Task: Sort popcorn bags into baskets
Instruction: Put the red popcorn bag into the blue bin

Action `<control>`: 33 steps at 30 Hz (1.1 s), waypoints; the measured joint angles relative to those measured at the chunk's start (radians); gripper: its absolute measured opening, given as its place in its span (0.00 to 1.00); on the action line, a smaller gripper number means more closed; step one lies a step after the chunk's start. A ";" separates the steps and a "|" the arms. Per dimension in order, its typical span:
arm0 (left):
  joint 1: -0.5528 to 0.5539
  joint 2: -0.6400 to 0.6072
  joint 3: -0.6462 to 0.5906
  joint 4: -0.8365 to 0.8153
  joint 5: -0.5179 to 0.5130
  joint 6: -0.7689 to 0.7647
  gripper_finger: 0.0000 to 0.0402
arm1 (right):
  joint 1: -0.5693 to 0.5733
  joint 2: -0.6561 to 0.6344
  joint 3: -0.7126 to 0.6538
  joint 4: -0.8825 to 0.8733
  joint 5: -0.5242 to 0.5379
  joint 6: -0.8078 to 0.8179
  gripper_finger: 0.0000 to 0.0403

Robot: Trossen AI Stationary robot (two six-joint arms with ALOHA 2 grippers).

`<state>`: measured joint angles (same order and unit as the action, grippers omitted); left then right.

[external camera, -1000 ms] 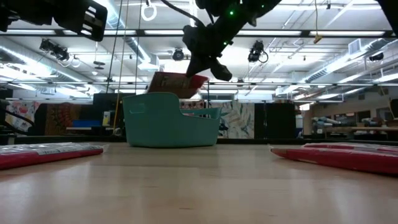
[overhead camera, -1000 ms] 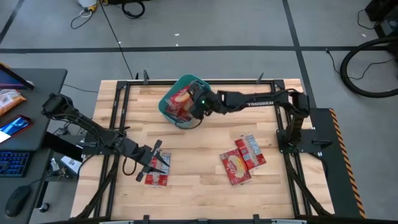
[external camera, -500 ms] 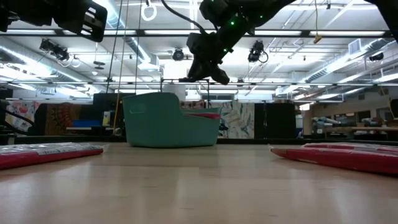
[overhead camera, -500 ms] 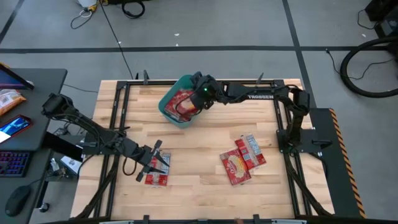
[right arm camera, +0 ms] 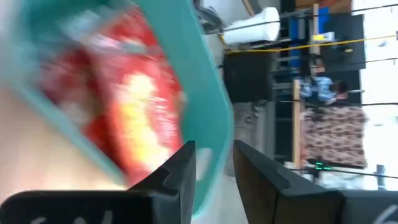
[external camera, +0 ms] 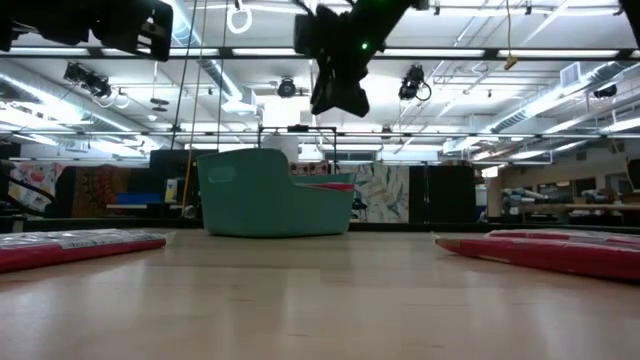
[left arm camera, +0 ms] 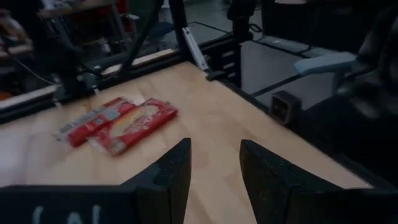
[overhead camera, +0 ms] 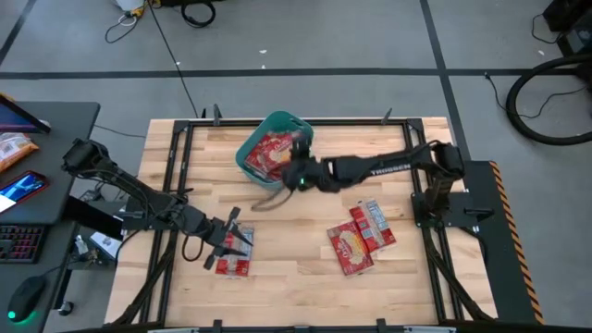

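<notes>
With a bag lying in the tub at twelve o'clock, right gripper empty, jaws apart, beside it; next, probably fetching bags at four, left gripper spread over bags at seven.

Wood table w/ black frame; side desk w/ phone, keyboard, mouse; floor cables.

Bright ceiling strip lights light the room evenly; shadows are soft. The right wrist view is heavily motion-blurred, the teal tub perhaps smeared.
</notes>
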<state>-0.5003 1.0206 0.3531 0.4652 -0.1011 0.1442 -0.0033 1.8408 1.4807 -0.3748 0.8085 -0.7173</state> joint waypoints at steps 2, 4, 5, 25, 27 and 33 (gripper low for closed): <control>0.000 0.000 0.000 0.000 -0.046 0.044 0.35 | 0.040 0.000 0.000 -0.063 0.000 0.089 0.28; 0.000 0.000 0.000 0.000 -0.111 0.090 0.35 | 0.076 0.000 0.000 -0.128 -0.001 0.181 0.28; 0.000 0.000 0.000 0.001 -0.149 0.113 0.35 | 0.092 0.000 0.000 -0.159 -0.001 0.232 0.28; 0.177 0.000 -0.001 0.116 -0.323 0.415 0.35 | 0.231 0.001 0.000 -0.461 -0.594 1.121 0.28; 0.208 0.000 -0.001 0.118 -0.273 0.418 0.35 | 0.246 0.001 0.000 -0.512 -0.592 1.174 0.28; 0.293 0.000 -0.001 0.181 -0.131 0.419 0.35 | 0.286 0.001 0.000 -0.662 -0.538 1.350 0.29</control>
<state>-0.2075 1.0206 0.3523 0.6459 -0.2326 0.5632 0.2827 1.8420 1.4807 -1.0368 0.2702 0.6330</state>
